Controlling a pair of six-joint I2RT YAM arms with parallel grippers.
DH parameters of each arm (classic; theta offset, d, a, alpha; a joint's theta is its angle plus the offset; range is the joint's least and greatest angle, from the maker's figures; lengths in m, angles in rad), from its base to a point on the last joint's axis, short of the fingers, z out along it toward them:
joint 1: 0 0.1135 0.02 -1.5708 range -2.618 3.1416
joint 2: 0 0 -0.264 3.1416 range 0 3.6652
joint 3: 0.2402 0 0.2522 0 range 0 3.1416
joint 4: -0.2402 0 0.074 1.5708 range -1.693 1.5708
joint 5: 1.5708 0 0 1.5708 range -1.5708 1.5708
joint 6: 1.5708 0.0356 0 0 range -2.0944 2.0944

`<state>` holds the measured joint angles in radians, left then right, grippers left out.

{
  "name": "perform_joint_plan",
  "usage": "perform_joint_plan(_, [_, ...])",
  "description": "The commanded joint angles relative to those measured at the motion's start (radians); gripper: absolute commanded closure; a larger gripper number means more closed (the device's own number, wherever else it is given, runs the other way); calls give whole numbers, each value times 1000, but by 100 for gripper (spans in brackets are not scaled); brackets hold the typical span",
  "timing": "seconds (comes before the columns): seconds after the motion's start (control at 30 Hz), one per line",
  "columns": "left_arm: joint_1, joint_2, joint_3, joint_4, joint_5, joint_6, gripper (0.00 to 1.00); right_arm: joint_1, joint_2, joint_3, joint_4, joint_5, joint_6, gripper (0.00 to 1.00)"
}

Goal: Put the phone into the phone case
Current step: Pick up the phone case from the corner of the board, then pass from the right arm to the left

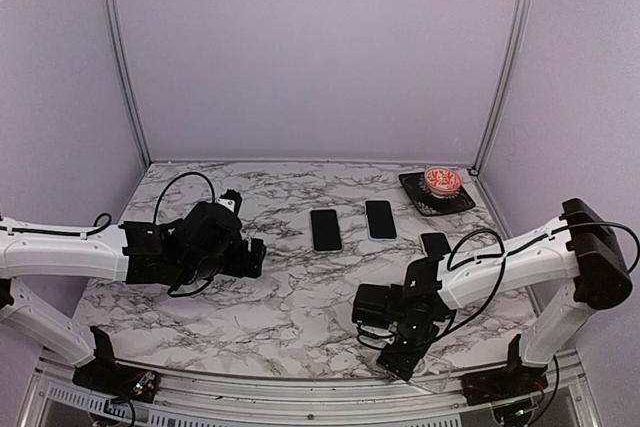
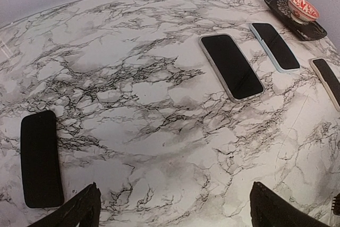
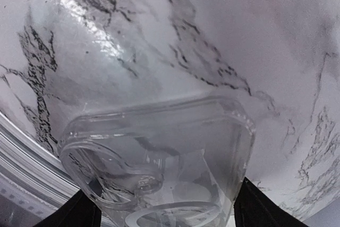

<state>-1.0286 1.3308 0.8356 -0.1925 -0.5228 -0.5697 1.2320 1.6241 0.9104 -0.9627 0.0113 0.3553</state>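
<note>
The left gripper point(image 1: 252, 257) is hovering over the table point(image 1: 280, 312) with its jaws spread wide and nothing in them. It is facing the phone point(image 1: 325, 230), which is lying screen-up mid-table just beside a second phone point(image 1: 380, 219), probably so that it is standing ready to fetch one. Farther right, at the table's near edge, the right gripper point(image 3: 166, 212) is straddling the clear phone case point(image 3: 159, 152) with a finger at either side, likely to steady or lift it; whether it is actually clamping the case I cannot tell.
</note>
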Motion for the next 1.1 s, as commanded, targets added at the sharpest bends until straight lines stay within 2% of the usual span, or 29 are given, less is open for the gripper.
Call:
perform_joint_plan(0.0, [-4,11,24,-8,14,26,1,2,4,33,41,11,-23,25])
perform_joint_plan(0.17, [-4,-1,19,41,84,73,1,2,-73,37,152,-63,-121,33])
perform_joint_plan(0.27, [-4,-50,-34,172,191,124,6,-26,-120,2,292,-188,-177,37])
perform_joint_plan(0.4, [-4,-135,-120,366,322,160,9,-39,-119,48,345,-201,-235,38])
perform_joint_plan(0.5, [-4,-164,-130,411,429,162,9,-42,-105,122,386,-171,-318,38])
perform_joint_plan(0.63, [-4,-170,-93,410,572,131,7,-60,-113,175,529,-104,-442,38])
perform_joint_plan(0.73, [-4,-203,-90,410,569,100,2,-87,-129,199,655,-61,-516,38])
perform_joint_plan(0.87, [-4,-234,-87,412,540,56,1,-95,-131,205,825,23,-608,39])
perform_joint_plan(1.07, [-4,-220,-70,411,572,-3,8,-97,-131,206,951,115,-684,40])
